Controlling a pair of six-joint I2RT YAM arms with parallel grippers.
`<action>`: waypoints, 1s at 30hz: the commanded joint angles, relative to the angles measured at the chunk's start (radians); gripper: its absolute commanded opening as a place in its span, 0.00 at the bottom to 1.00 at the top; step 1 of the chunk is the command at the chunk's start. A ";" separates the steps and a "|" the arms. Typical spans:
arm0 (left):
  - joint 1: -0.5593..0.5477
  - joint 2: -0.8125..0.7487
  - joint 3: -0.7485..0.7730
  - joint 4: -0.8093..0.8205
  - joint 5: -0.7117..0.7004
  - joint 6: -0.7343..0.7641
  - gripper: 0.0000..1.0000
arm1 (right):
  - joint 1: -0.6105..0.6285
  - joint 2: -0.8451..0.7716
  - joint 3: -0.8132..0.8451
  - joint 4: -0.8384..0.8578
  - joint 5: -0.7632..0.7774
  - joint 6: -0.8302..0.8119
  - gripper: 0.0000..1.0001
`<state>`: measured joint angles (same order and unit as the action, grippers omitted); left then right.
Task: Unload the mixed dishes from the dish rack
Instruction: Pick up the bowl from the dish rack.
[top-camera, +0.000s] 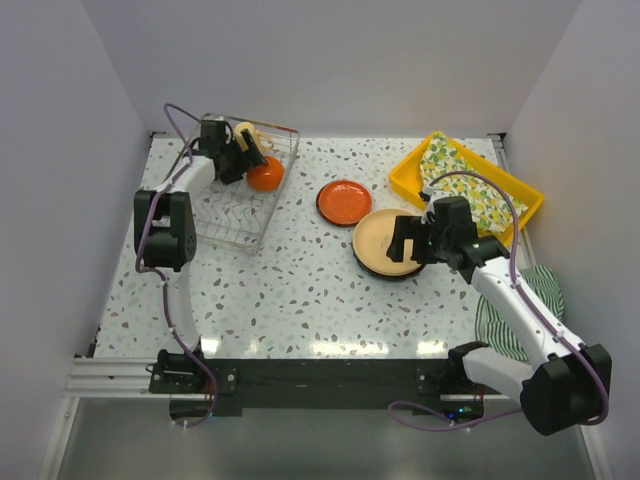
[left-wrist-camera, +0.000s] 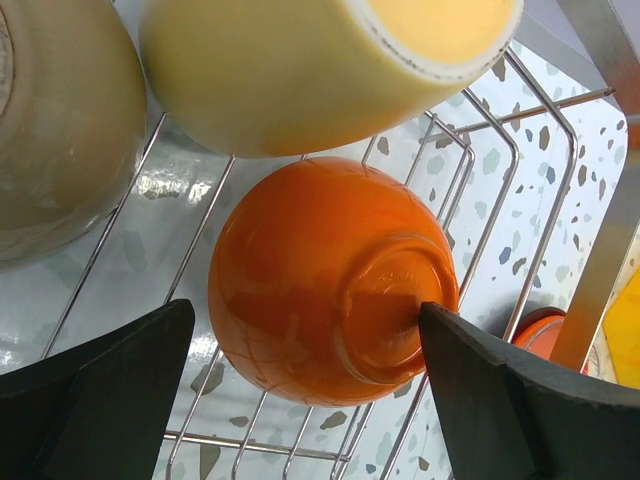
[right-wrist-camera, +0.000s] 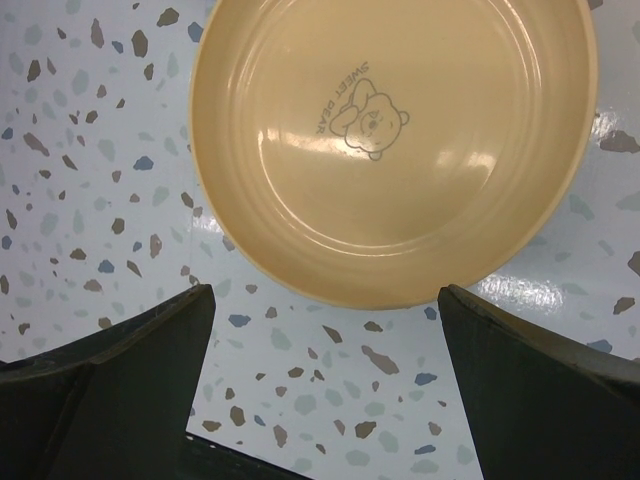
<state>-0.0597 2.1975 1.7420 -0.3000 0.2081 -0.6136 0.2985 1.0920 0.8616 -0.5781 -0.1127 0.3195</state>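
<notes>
The wire dish rack (top-camera: 232, 215) stands at the back left. In it lie an orange bowl (top-camera: 265, 176), turned foot-up, and a cream mug (top-camera: 247, 134). My left gripper (top-camera: 243, 160) is open inside the rack. In the left wrist view (left-wrist-camera: 305, 350) its fingers straddle the orange bowl (left-wrist-camera: 300, 270); the right finger (left-wrist-camera: 520, 400) touches the bowl's foot and the left finger is apart from it. The mug (left-wrist-camera: 300, 70) lies just beyond. My right gripper (top-camera: 408, 240) is open and empty over the near edge of a tan-yellow plate (top-camera: 385, 240). In the right wrist view (right-wrist-camera: 325, 340) this plate (right-wrist-camera: 390, 140) bears a bear print.
An orange plate (top-camera: 344, 202) lies on the table between the rack and the tan plate. A yellow tray (top-camera: 405, 172) with a lemon-print cloth sits at the back right. A green striped cloth (top-camera: 520, 310) lies at the right edge. A beige rounded dish (left-wrist-camera: 50, 120) is in the rack beside the mug.
</notes>
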 joint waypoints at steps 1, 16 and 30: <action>0.027 0.018 -0.012 -0.001 0.074 -0.067 1.00 | 0.001 0.005 0.036 0.040 0.013 -0.017 0.98; 0.044 0.050 -0.052 0.067 0.182 -0.141 1.00 | 0.001 0.029 0.042 0.063 0.010 -0.020 0.98; 0.055 0.068 -0.105 0.162 0.229 -0.192 0.96 | -0.001 0.054 0.043 0.075 0.011 -0.023 0.98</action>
<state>-0.0105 2.2433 1.6756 -0.1551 0.4252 -0.7971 0.2985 1.1378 0.8639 -0.5446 -0.1131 0.3122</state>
